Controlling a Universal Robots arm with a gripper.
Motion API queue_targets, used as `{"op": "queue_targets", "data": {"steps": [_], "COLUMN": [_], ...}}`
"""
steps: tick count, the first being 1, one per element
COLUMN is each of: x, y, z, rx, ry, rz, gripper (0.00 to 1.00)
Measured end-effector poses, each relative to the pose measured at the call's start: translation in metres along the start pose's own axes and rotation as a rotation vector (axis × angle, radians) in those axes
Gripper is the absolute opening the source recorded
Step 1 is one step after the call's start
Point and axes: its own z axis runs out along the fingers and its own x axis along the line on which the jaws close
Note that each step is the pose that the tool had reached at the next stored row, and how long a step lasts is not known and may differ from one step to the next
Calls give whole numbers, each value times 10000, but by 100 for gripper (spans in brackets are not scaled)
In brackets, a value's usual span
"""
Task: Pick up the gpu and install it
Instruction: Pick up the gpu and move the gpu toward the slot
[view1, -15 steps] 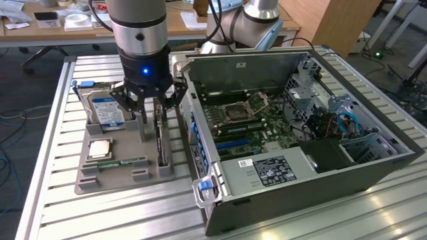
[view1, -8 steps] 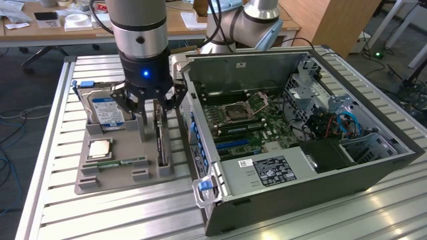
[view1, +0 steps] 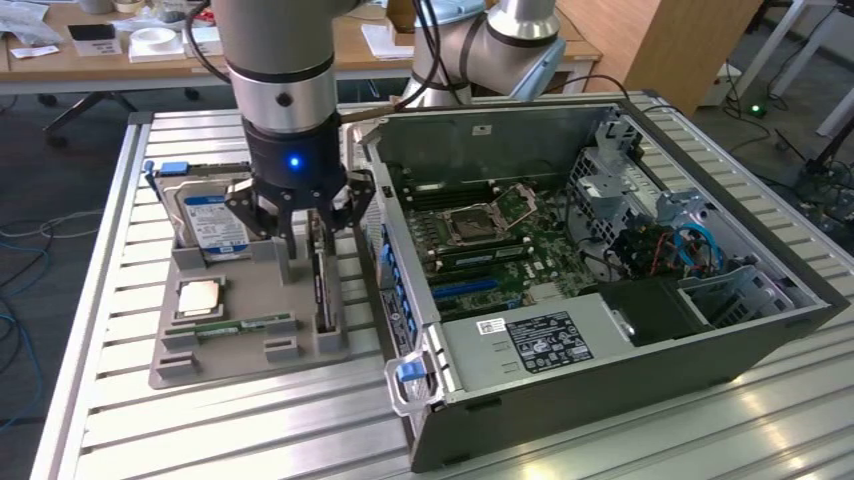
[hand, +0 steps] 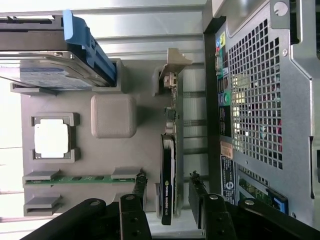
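I saw the arm reach straight down over the grey holder tray (view1: 227, 345), which sat on the slatted metal table (view1: 160, 440) in the exterior view's left half. The tool (view1: 314, 240) hung low at the centre-left of that frame, just above the tray's edge nearest the computer case (view1: 627, 340).

The gpu (view1: 323, 290) stood on its long edge in a slot along that side of the tray, running from the tool down toward the lower part of the frame. From the wrist camera the gpu (hand: 167, 165) showed edge-on, with its pale metal bracket at the far end and a dark, green-marked part nearer the tool (hand: 168, 192).

The tool's 2 black fingers (hand: 197, 197) stood apart, 1 on each side of the card's near end. As far as I could make out, there was a narrow gap on both sides and nothing was clamped. The card rested in its slot.

The tray also held a hard drive (view1: 214, 220) with a blue-white label toward the upper left of the exterior view, a square processor (view1: 200, 297) below it, and a narrow green memory stick (view1: 247, 325) lower again.

The case lay open on the exterior view's right, its motherboard (view1: 507, 240) exposed.
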Motion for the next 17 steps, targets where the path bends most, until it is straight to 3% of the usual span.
{"op": "queue_targets", "data": {"steps": [17], "x": [-68], "y": [0], "z": [157], "rx": [1], "ry": [0], "rz": [0], "gripper": [47]}}
